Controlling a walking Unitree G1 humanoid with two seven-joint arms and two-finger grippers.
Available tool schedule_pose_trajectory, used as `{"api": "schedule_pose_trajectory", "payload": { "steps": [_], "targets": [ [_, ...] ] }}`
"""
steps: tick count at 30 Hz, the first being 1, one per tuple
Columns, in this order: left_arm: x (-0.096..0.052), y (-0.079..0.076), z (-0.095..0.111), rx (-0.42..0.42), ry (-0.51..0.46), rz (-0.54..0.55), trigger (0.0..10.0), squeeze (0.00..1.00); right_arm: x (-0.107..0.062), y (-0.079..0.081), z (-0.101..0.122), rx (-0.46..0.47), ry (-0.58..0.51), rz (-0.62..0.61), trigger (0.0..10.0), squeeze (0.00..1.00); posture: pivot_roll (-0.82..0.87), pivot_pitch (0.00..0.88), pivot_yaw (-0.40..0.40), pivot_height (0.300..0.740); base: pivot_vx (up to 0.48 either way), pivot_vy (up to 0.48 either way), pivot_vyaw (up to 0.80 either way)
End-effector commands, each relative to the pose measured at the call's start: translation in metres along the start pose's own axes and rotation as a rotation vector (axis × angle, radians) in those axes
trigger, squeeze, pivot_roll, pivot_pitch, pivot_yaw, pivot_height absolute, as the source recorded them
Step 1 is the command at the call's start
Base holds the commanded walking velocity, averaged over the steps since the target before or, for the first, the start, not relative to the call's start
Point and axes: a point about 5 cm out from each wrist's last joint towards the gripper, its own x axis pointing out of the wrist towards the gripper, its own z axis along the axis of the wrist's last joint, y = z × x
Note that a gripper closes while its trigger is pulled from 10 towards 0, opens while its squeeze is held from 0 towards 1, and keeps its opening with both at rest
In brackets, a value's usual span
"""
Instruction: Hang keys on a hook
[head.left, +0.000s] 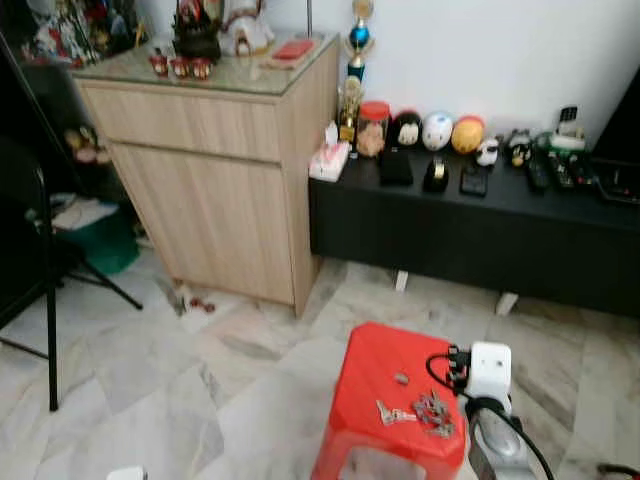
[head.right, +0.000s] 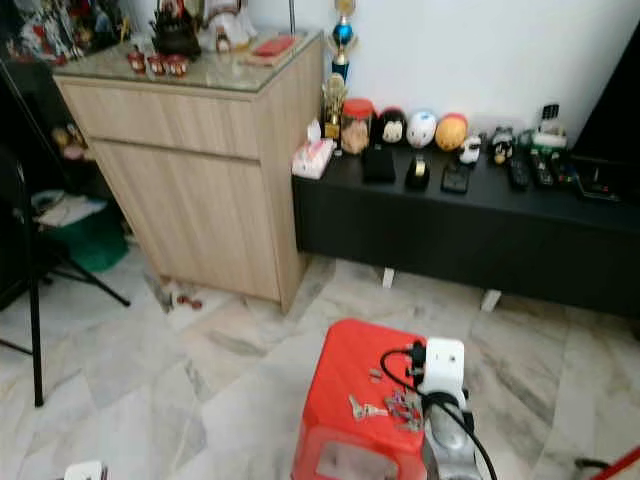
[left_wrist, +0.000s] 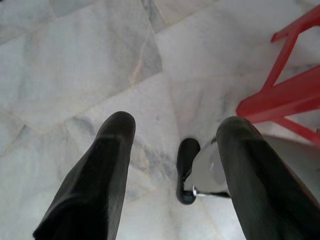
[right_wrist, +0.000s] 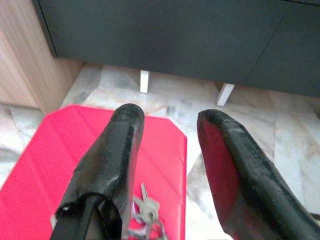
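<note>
the keys (head.left: 428, 411) lie on the red stool (head.left: 380, 370); the right hand (right_wrist: 167, 150) hovers over them, fingers apart; the left hand (left_wrist: 175, 165) hangs spread above the floor (left_wrist: 75, 65)

A: Red stool (head.right: 352, 375) low in frame on marble floor (head.right: 150, 380). Bunch of keys (head.right: 400, 410) lies on its seat, near the right edge.

B: Right arm?

A: Its white wrist (head.right: 441, 372) sits just beside the keys; fingers hidden, possibly under it.

B: Background?

A: Wooden cabinet (head.right: 205, 190), black low bench (head.right: 470, 225) with small figurines (head.right: 420, 128).
</note>
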Motion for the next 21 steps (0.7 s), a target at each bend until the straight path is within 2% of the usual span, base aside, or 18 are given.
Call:
{"api": "schedule_pose_trajectory", "payload": {
  "steps": [1,10,21],
  "targets": [
    [-0.002,0.004,-0.002,0.0,0.008,0.011,10.0,0.0,0.002,-0.002,0.0,-0.008,0.029,-0.006,10.0,0.0,0.19,0.002,-0.011,0.65,0.0,0.0,0.0],
    [-0.002,0.003,-0.002,-0.001,0.009,0.01,10.0,0.0,0.01,-0.004,0.007,-0.033,0.055,-0.009,10.0,0.0,0.19,0.001,-0.013,0.65,0.0,0.0,0.0],
    [-0.001,0.003,-0.002,-0.01,0.005,0.014,10.0,0.0,0.013,0.004,0.006,-0.018,0.11,0.012,10.0,0.0,0.2,0.0,-0.018,0.65,0.0,0.0,0.0]
  ]
}}
